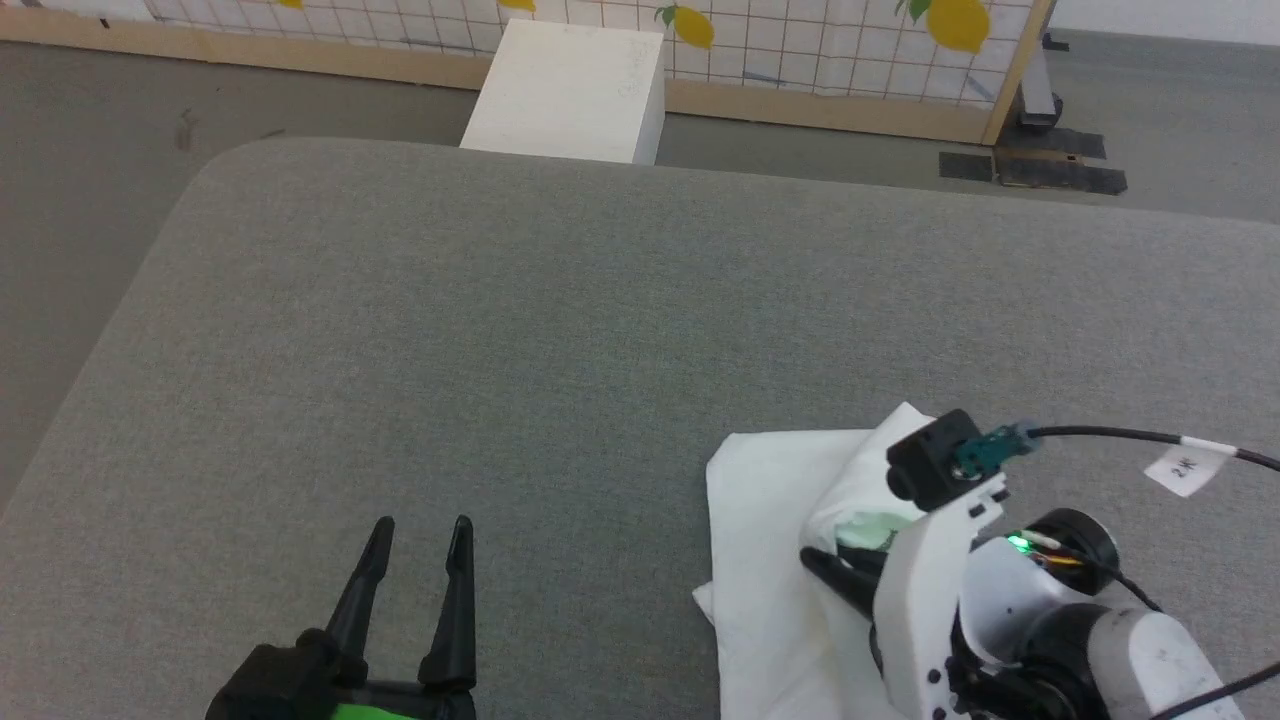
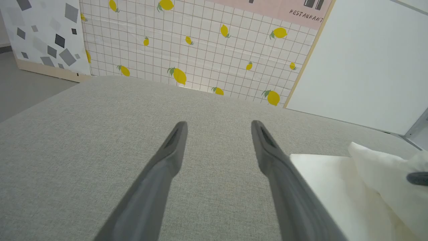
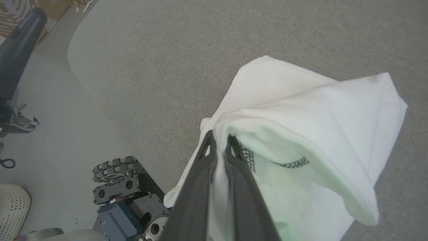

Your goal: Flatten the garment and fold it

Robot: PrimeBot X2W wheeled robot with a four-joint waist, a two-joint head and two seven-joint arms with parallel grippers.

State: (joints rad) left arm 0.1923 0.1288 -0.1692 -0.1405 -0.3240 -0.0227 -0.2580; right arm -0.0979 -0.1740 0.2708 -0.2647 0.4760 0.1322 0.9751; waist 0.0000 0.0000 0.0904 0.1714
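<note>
Table (image 1: pixel 500 330): you have wide bare surface left of and beyond garment (image 1: pixel 770 500); rounded far-left corner in head view. Garment sits near-right on table, partly folded, one flap lifted. Your right pincer (image 3: pixel 220 135): fingers together, clamped on raised fabric edge. Your left pincer (image 1: pixel 423 522): hovers near-left, fingers apart, holding nothing, clear of garment. Count: one garment, two pincers, one white box (image 1: pixel 570 90) on floor past far edge.

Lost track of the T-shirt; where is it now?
In the head view the T-shirt lies lower right on the grey table, one fold pinched in the jaws of the right gripper.
</note>
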